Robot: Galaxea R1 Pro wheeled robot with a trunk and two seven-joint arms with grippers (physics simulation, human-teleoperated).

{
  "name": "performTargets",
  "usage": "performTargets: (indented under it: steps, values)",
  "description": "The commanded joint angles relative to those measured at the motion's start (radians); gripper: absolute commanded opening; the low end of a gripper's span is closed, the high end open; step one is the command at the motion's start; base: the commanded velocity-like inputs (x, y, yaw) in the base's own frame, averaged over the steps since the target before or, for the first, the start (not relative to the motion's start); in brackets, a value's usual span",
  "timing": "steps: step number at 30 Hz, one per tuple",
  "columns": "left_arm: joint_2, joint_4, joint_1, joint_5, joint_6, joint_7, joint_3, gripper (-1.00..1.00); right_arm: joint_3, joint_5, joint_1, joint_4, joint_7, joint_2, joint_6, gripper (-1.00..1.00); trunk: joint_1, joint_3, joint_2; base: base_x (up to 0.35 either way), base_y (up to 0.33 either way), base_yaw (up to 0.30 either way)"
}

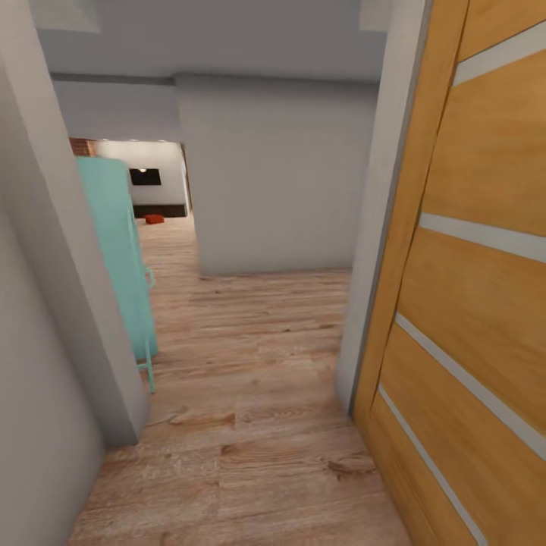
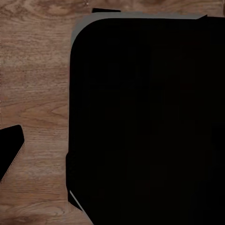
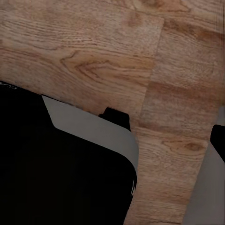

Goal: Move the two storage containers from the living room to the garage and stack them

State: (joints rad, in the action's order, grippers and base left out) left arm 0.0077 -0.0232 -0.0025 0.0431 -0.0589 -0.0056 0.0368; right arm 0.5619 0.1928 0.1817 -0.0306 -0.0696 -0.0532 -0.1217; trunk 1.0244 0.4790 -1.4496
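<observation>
The head view looks down a hallway with a wood plank floor (image 1: 250, 425). A wooden door (image 1: 470, 265) with pale stripes stands open, right of the hallway. A teal ironing board stands left of it, past a grey wall corner (image 1: 68, 265). Beyond the ironing board the living room opens, with a black TV (image 1: 145, 177) on its far wall. One orange-red container (image 1: 154, 219) lies on that room's floor, below the TV and far from the door. Both wrist views show plank floor beside dark robot parts (image 2: 145, 117). Whether either claw is apart or together cannot be told.
</observation>
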Motion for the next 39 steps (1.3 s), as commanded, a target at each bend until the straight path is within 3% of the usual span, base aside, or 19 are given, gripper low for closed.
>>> performTargets:
  steps: [1,9,26,39]
  values:
    - [0.0,0.0,0.0,0.004,-0.002,-0.001,0.003,1.0,0.009,0.01,-0.009,-0.003,-0.001,0.004,-0.025,1.0,0.001,0.001,0.0,0.322,0.0,0.0]
    - [0.0,0.0,-0.001,0.004,-0.002,-0.001,0.003,1.0,0.009,0.007,-0.06,-0.003,0.006,0.012,-0.065,1.0,0.001,0.001,0.0,0.322,0.0,0.0]
    - [0.0,0.0,0.0,0.004,-0.002,-0.001,0.003,1.0,0.009,0.004,-0.07,-0.002,0.004,0.004,-0.057,1.0,0.001,0.001,0.0,0.322,0.0,0.0]
    - [0.0,0.0,0.0,0.004,-0.002,-0.001,0.003,1.0,0.01,-0.001,-0.07,-0.002,0.005,0.003,-0.055,1.0,0.001,0.001,0.0,0.322,0.0,0.26]
